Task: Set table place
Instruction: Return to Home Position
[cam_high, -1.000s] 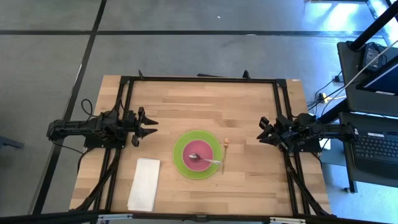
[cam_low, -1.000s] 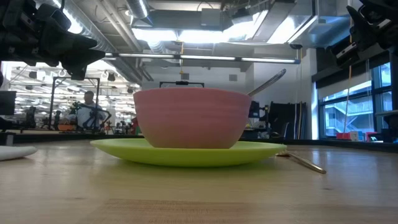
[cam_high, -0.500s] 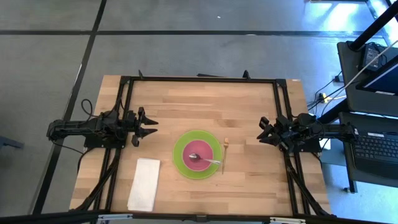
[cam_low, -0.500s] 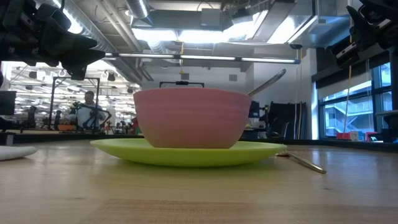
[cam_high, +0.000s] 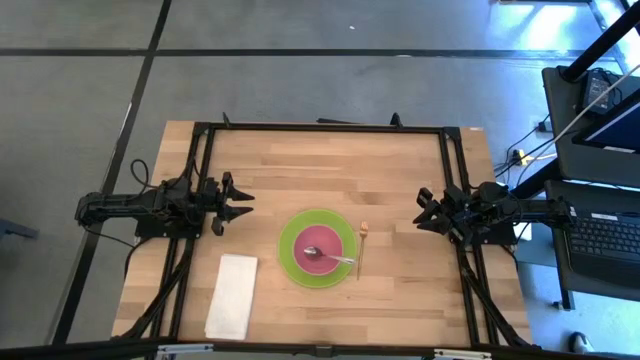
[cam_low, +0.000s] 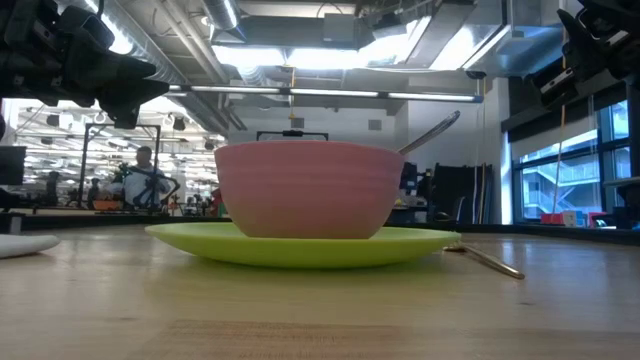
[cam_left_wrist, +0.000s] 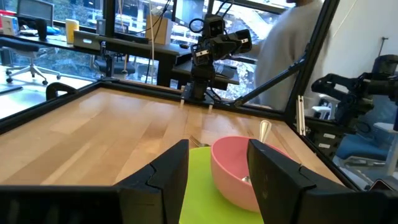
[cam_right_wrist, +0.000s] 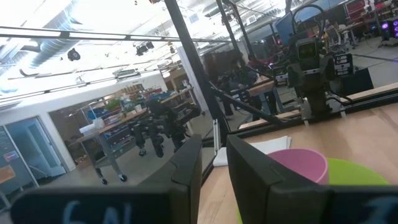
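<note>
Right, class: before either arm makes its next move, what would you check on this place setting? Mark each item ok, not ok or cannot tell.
1. The pink bowl sits on the green plate: ok.
2. The silver spoon rests in the bowl, handle over the rim: ok.
3. The gold fork lies on the table beside the plate, on the right arm's side: ok.
4. Fork clear of the plate's rim: cannot tell.
5. The left gripper is open, empty and away from the plate: ok.
6. The right gripper is open, empty and away from the fork: ok.
</note>
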